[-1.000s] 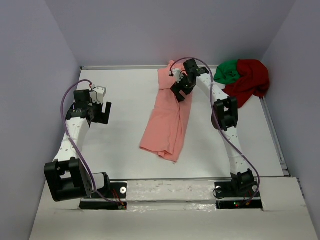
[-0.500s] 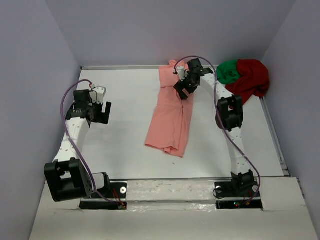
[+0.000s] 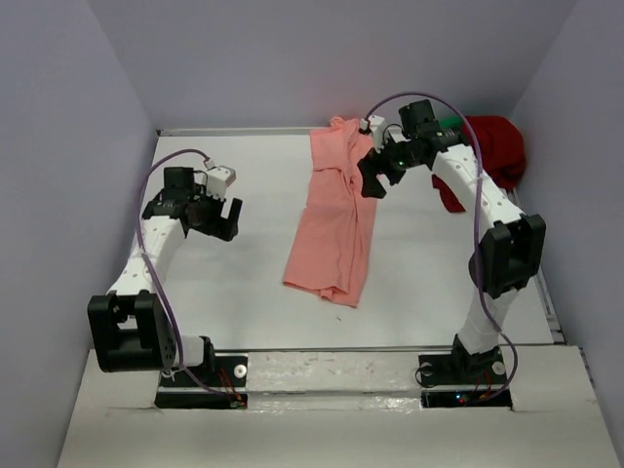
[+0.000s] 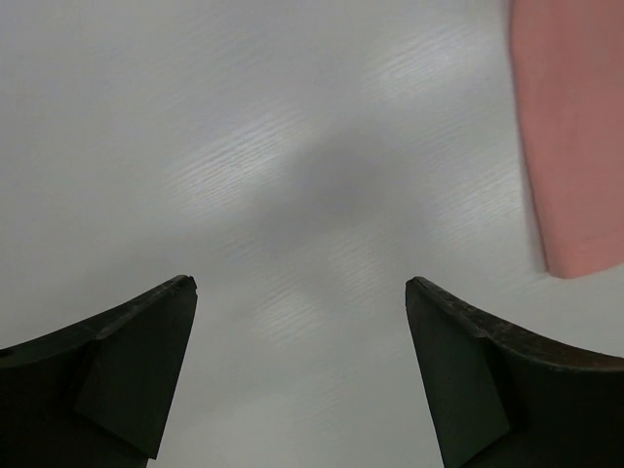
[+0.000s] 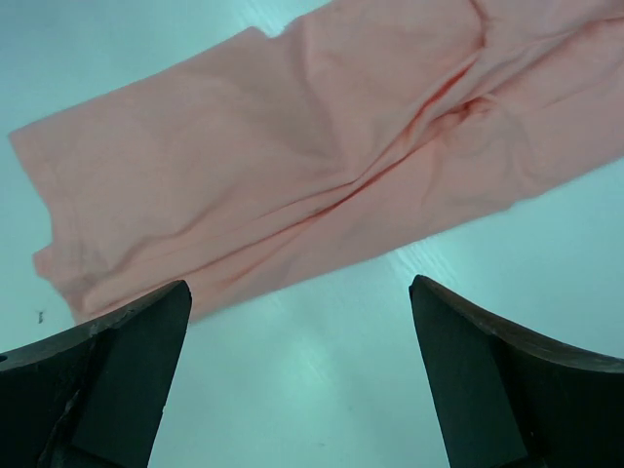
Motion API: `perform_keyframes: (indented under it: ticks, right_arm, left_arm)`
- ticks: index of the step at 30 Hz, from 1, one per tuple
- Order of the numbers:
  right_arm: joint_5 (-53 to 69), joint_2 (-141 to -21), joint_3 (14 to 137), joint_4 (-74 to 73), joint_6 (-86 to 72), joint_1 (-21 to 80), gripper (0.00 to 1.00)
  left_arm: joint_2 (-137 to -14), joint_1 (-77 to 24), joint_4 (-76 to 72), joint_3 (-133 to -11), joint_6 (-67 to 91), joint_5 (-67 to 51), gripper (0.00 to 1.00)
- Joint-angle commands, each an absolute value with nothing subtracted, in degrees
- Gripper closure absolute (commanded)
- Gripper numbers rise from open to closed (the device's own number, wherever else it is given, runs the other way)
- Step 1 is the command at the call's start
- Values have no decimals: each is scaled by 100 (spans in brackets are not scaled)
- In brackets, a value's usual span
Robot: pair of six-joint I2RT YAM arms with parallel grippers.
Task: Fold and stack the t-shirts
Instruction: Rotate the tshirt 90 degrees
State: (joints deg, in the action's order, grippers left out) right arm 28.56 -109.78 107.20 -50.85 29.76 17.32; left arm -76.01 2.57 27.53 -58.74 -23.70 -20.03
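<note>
T-shirts are seen on the desk: the salmon-pink t-shirt is laid out long at its middle, the dark red t-shirt and green t-shirt are bunched far right. The left tool and right tool are held wide apart, empty.

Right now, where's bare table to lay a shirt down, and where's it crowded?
Bare: the table between left end effector and salmon-pink shirt; also right of that shirt, up to the right arm. Crowded: far right corner, dark red shirt and green shirt bunched behind the right end effector.
</note>
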Motion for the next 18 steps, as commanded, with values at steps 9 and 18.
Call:
perform_keyframes:
  ticks: [9, 18]
  right_arm:
    - [3613, -10134, 8446, -5696, 3199, 2653, 0]
    - [2769, -10906, 9455, -5370, 3349, 3805, 0]
  left_arm:
    - [-8385, -782, 3138, -6565, -2576, -2348, 1]
    - [-7867, -45, 2681, -6170, -2382, -1750, 1]
